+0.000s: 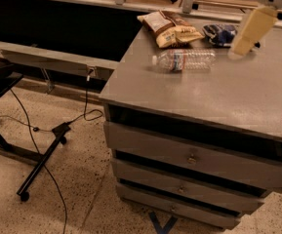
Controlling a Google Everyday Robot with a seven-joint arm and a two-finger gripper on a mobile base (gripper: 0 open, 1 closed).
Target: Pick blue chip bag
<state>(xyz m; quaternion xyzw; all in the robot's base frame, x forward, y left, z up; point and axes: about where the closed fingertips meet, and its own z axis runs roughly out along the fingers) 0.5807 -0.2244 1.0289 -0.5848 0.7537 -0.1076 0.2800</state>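
The blue chip bag (219,34), dark blue with white patches, lies crumpled at the back of the grey cabinet top (228,96). My gripper (239,48) hangs from the white arm at the top right. It hovers above the cabinet top, just right of the bag and in front of it. Its cream body covers the bag's right end. It holds nothing that I can see.
A tan and brown snack bag (169,28) lies left of the blue bag. A clear water bottle (184,60) lies on its side in front of both. The cabinet has drawers (189,157). On the floor to the left are cables and a black stand (40,162).
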